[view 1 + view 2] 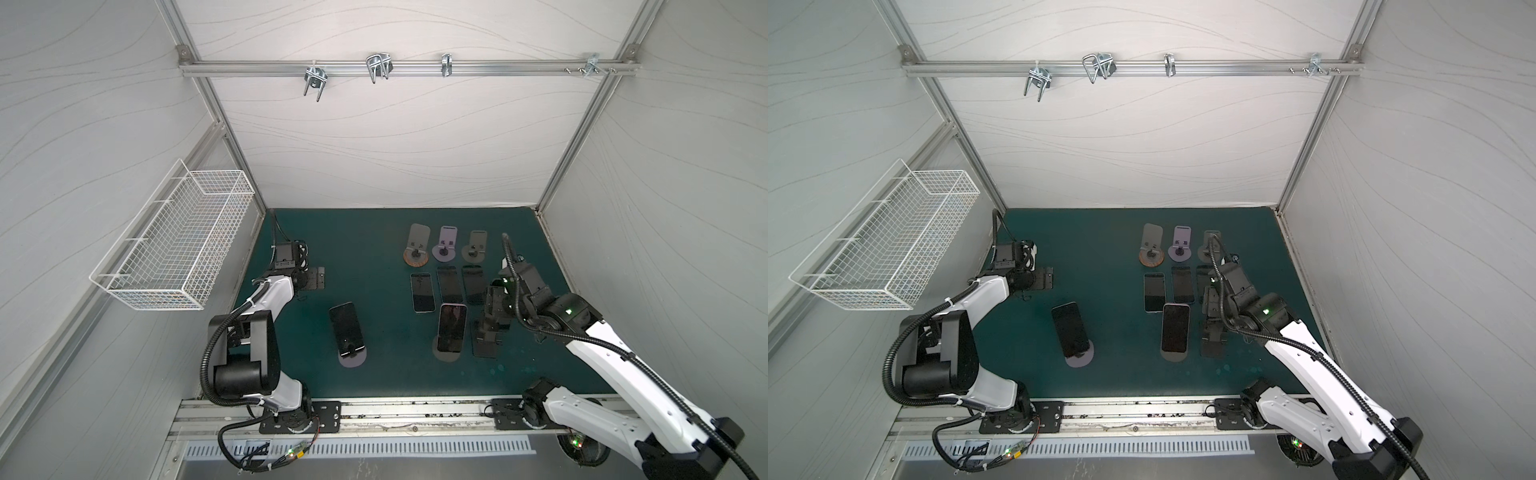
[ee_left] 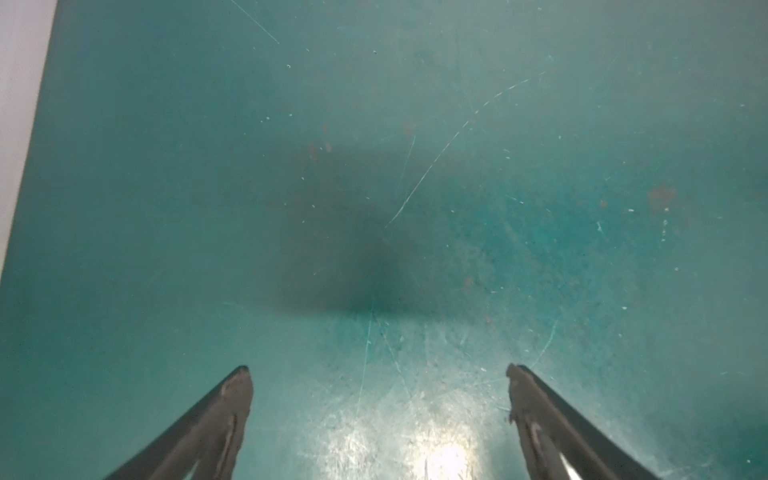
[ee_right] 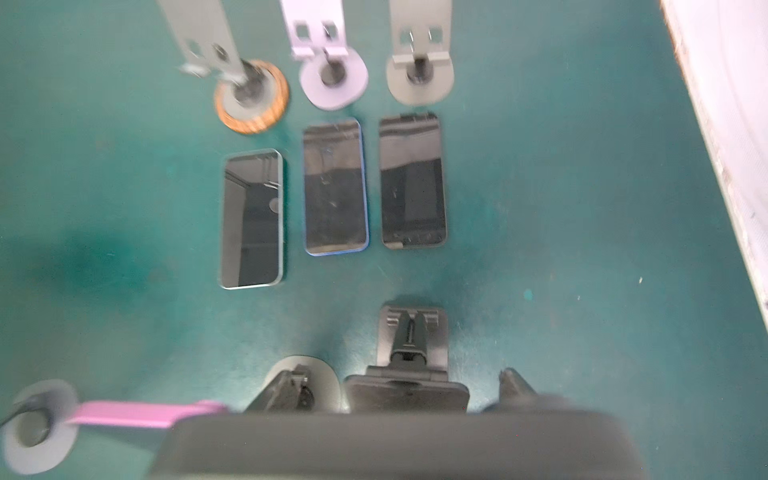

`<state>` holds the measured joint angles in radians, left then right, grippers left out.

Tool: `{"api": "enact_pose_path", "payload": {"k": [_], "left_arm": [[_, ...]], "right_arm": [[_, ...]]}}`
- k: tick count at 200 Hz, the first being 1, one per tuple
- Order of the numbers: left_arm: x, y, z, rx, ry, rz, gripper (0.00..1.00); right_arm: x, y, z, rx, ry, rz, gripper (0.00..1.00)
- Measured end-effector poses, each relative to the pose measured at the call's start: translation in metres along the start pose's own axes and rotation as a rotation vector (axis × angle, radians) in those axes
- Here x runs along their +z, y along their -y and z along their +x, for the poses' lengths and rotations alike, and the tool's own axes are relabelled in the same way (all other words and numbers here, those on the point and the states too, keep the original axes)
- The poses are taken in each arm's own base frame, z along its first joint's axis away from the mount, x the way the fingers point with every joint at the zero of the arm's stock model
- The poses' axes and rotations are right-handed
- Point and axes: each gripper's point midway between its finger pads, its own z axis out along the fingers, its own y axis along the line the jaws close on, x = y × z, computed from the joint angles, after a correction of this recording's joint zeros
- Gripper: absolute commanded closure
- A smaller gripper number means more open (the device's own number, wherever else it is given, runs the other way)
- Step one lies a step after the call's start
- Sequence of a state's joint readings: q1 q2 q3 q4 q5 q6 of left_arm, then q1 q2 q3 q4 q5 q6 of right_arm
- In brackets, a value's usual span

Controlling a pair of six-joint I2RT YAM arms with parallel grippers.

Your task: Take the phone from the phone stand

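Observation:
My right gripper [image 3: 401, 386] is shut on a dark phone [image 3: 395, 444], a blurred slab across the wrist view close to the camera. In both top views this gripper [image 1: 496, 309] hangs just above an empty black phone stand [image 1: 484, 343] [image 3: 411, 353]. To its left a pink-edged phone [image 1: 452, 328] leans on a grey stand [image 1: 441, 354]. Further left a dark phone [image 1: 347, 328] rests on a lilac stand [image 1: 353, 358]. My left gripper [image 2: 378, 374] is open over bare green mat, at the far left [image 1: 309, 278].
Three empty stands [image 1: 417, 245] [image 1: 446, 245] [image 1: 473, 245] line the back of the mat. Three phones [image 1: 422, 293] [image 1: 449, 284] [image 1: 473, 284] lie flat in front of them. A white wire basket [image 1: 183, 245] hangs on the left wall. The right wall [image 3: 727, 124] is close.

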<state>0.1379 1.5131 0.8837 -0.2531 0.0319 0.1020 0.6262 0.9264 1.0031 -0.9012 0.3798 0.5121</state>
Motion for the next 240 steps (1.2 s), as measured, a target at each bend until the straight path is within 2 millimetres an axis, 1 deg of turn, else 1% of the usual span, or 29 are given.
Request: {"api": "enact_pose_path", "payload": {"k": [26,53,73,93,120,139,152,167,187,212,240], "left_arm": [[0.000,0.001,0.000,-0.006,0.001,0.015,0.03],[0.000,0.002,0.000,-0.006,0.001,0.020,0.03],[-0.002,-0.003,-0.001,-0.012,0.005,0.009,0.03],[-0.005,-0.011,-0.002,-0.019,0.013,-0.012,0.03],[-0.005,-0.027,-0.001,-0.043,0.011,-0.037,0.03],[-0.006,-0.042,0.001,-0.076,0.012,-0.053,0.03],[-0.007,-0.048,0.002,-0.094,0.013,-0.053,0.04],[-0.008,-0.053,0.002,-0.108,0.015,-0.054,0.03],[-0.008,-0.052,0.002,-0.111,0.016,-0.040,0.04],[-0.007,-0.049,0.004,-0.111,0.014,-0.026,0.03],[-0.007,-0.048,0.004,-0.113,0.015,-0.015,0.04]], "right_arm": [[-0.015,-0.010,-0.015,-0.029,0.021,-0.048,0.39],[-0.028,-0.030,-0.038,-0.056,0.029,-0.119,0.39],[-0.031,-0.047,-0.055,-0.077,0.029,-0.158,0.40],[-0.030,-0.064,-0.066,-0.112,0.014,-0.183,0.40],[-0.027,-0.097,-0.076,-0.172,-0.013,-0.225,0.40],[-0.026,-0.129,-0.080,-0.223,-0.028,-0.265,0.40],[-0.024,-0.149,-0.080,-0.253,-0.036,-0.289,0.39],[-0.020,-0.170,-0.080,-0.278,-0.046,-0.306,0.39],[-0.008,-0.189,-0.076,-0.298,-0.072,-0.313,0.39],[0.016,-0.207,-0.065,-0.304,-0.117,-0.300,0.40],[0.049,-0.224,-0.048,-0.289,-0.180,-0.288,0.40]]}}
